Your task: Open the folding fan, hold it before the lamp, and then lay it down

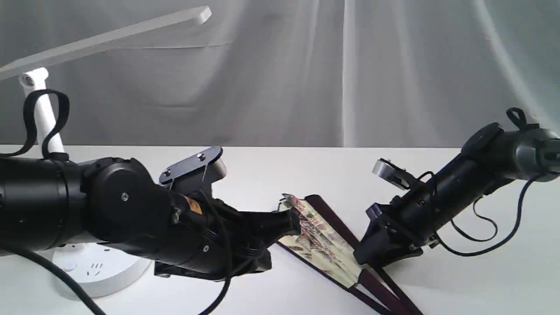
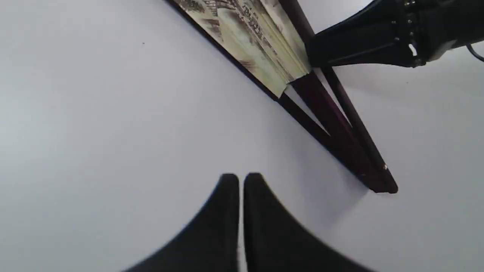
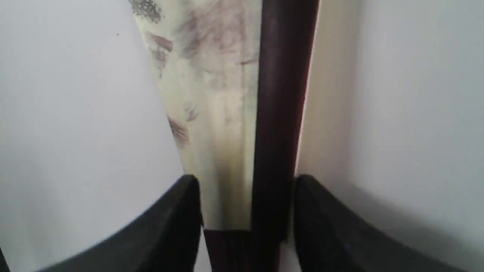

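Note:
The folding fan (image 1: 321,243) lies partly spread on the white table, its cream printed paper between dark guards and its pivot end toward the front. My right gripper (image 1: 368,257) bears down on it near where paper meets ribs. In the right wrist view, its fingers (image 3: 181,211) are on both sides of the folded paper and top guard (image 3: 278,124). My left gripper (image 2: 241,181) is shut and empty over bare table, apart from the fan (image 2: 264,41). In the exterior view, its tip (image 1: 292,224) is beside the fan's far end. The lamp (image 1: 109,38) stands at the left.
The lamp's round base (image 1: 103,267) with sockets sits at the front left, partly behind my left arm, and its post (image 1: 41,113) rises behind. A grey curtain closes the back. Black cables hang from both arms.

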